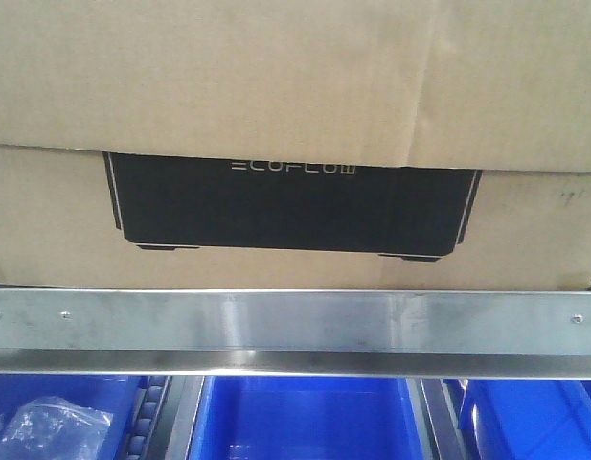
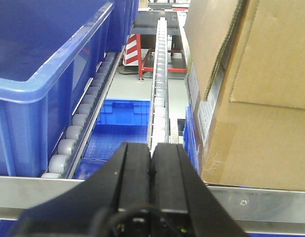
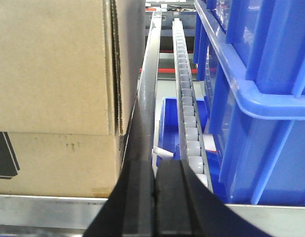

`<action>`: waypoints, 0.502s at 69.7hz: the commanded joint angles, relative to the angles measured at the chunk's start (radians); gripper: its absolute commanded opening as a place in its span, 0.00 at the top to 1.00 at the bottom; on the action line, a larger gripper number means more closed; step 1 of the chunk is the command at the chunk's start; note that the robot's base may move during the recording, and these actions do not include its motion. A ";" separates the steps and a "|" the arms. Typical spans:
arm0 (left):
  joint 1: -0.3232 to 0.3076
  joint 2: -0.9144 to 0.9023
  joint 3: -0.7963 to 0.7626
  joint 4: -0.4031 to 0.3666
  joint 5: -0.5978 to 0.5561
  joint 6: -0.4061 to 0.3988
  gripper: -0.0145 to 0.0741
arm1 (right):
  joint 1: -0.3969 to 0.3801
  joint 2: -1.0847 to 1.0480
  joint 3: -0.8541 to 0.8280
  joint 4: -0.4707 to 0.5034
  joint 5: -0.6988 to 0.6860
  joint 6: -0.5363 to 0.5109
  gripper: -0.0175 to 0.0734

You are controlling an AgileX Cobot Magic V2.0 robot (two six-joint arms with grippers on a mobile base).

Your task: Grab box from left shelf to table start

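Black left hand [image 2: 152, 157] and right hand [image 3: 155, 170] are closed, holding nothing.

Brown box [image 1: 276, 86], black panel; blue bins [image 1: 305, 422]

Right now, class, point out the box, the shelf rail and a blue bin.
box [image 1: 276, 77], front view, upper cardboard face.
shelf rail [image 1: 295, 321], front view, middle of steel front.
blue bin [image 1: 305, 422], front view, bare inside.
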 commanded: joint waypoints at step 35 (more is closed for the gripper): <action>-0.007 -0.014 -0.005 0.000 -0.100 0.000 0.94 | -0.006 -0.013 -0.016 0.002 -0.090 0.001 0.75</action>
